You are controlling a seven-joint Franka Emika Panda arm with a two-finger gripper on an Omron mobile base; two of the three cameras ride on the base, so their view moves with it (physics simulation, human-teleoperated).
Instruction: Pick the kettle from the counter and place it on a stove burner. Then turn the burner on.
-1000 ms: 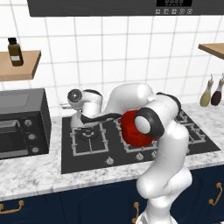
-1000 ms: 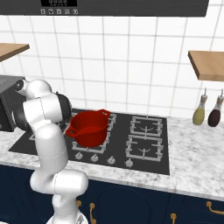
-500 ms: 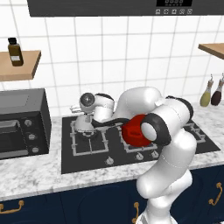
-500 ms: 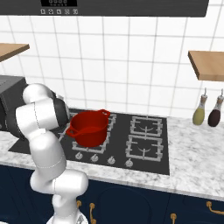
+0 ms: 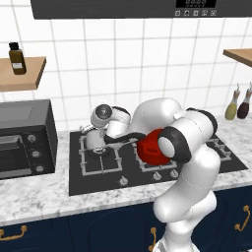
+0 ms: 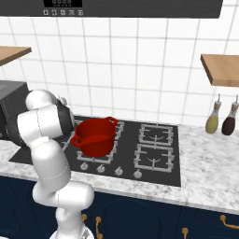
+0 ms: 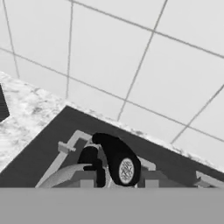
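Observation:
The small silvery kettle (image 5: 93,141) is low over the large square grate of the stove burner (image 5: 104,162) at the cooktop's left end; I cannot tell whether it touches the grate. My gripper (image 5: 101,130) reaches in from the side, nearly level, shut on the kettle's black handle (image 7: 114,154). In the hand view the kettle's grey dome (image 7: 65,176) lies just under my fingertips (image 7: 94,167), with a grate bar (image 7: 66,148) and black cooktop beneath. The speckled counter (image 5: 34,193) runs in front and to the left. My own arm hides the kettle in the right base view.
A red two-handled pot (image 5: 151,148) stands on the middle grates, close to my forearm. A dark microwave (image 5: 24,138) sits left of the cooktop. Burner knobs (image 5: 123,182) line the cooktop's front edge. Two bottles (image 5: 237,105) stand at the far right by the wall.
My gripper has carried the kettle a little to the right and down over the left burner grate. The red pot has not moved.

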